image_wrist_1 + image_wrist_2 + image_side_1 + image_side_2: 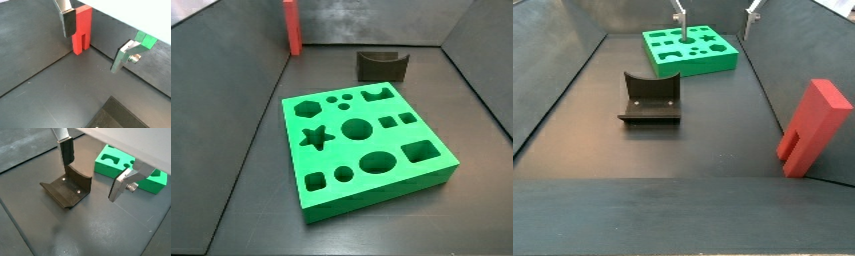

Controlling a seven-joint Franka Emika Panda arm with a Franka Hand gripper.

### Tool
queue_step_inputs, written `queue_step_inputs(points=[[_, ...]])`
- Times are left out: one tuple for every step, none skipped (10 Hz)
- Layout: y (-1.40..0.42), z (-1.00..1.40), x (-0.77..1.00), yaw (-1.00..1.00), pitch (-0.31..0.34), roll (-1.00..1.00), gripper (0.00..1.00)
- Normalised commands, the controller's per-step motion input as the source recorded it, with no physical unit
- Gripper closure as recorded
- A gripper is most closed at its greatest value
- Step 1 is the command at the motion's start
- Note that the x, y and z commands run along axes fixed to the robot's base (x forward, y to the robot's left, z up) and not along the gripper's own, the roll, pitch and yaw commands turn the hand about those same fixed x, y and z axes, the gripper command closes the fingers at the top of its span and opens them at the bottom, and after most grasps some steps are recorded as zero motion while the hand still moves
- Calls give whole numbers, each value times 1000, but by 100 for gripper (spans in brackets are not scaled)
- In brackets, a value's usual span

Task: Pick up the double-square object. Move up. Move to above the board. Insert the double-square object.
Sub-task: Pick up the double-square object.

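The double-square object (814, 125) is a long red-orange bar standing upright against the side wall; it also shows in a side view (291, 28) and in a wrist view (81, 30). The board (358, 140) is a thick green block with many cut-outs lying flat on the floor; it also shows in a side view (690, 50) and in a wrist view (127, 168). My gripper (715, 17) is open and empty, high up over the floor between the dark fixture and the bar. Its fingers (67, 22) stand wide apart, as both wrist views show, with nothing between them.
The dark fixture (649, 100) stands on the floor between the board and the near edge, and shows below the gripper in a wrist view (67, 188). Dark walls enclose the floor on the sides (238, 90).
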Motion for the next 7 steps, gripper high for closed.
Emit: queue_step_inputs(points=[[20,-6,-837,-263,-36,-9,0],[474,-157,-920,-49,0,-64,0],[357,-111,-931,-134,0,126,0],[257,-254,-1000,-234,-50,143,0],[380,-260,-1000,-143,-73,81,0],[297,-171,-1000,-91,-84,134,0],[283,-80,-1000,-51,-84,147,0]])
